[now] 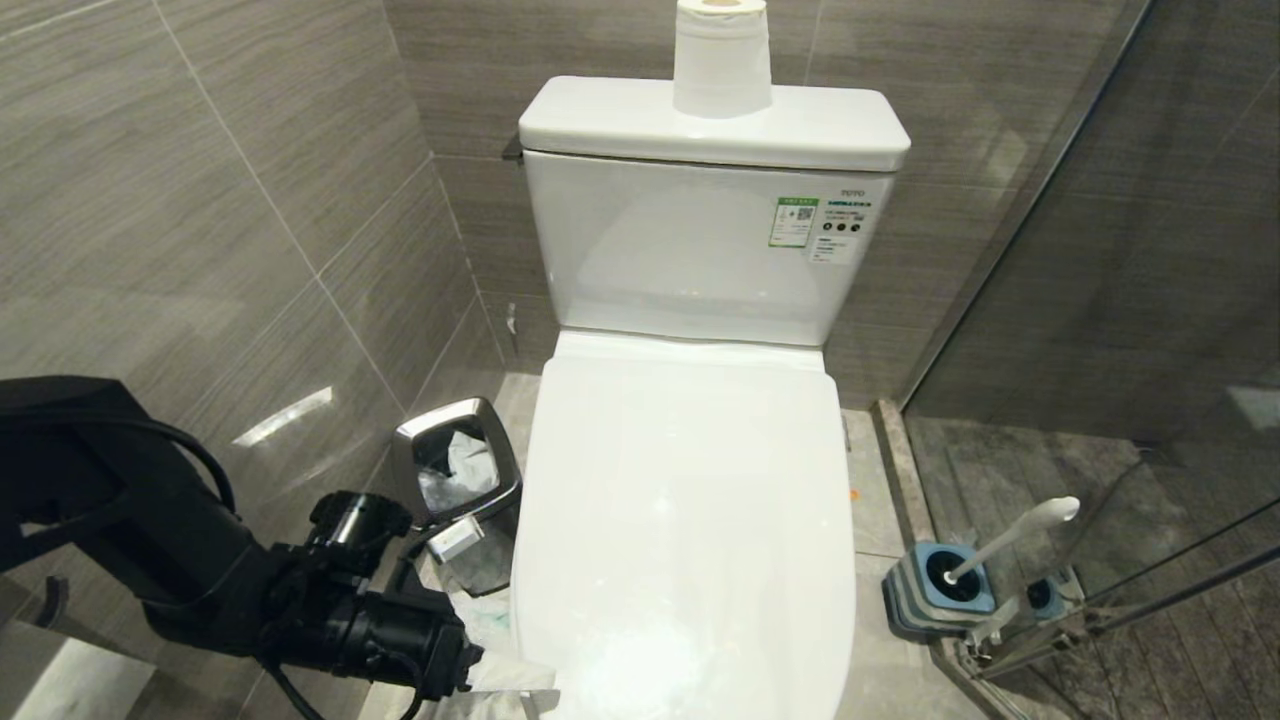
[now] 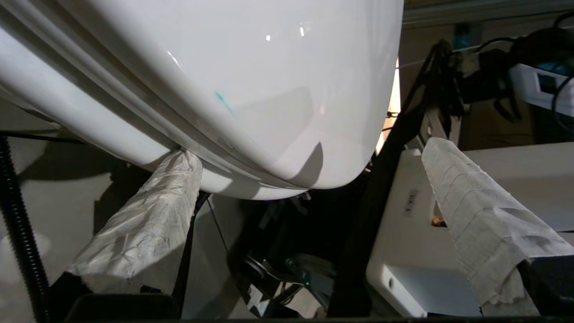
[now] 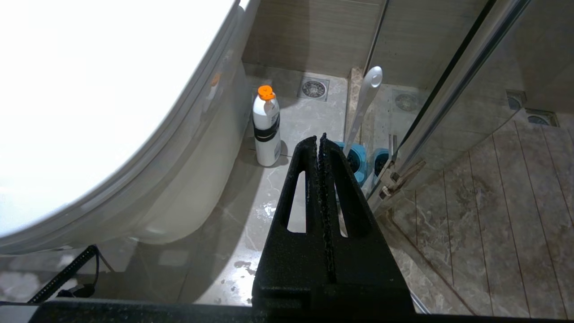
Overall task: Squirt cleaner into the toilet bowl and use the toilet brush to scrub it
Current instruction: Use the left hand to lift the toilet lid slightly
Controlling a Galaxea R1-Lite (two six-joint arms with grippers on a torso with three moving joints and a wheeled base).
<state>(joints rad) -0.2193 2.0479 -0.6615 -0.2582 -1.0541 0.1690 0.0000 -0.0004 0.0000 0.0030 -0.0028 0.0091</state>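
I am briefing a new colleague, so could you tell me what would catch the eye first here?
The white toilet fills the middle, lid shut, with a paper roll on its tank. The left gripper, fingers wrapped in tissue and open, sits at the lid's front left edge. The toilet brush stands in its holder on the floor to the right.

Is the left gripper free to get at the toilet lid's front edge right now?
Probably yes: the left gripper is open at the lid front, one wrapped finger against its underside, nothing between.
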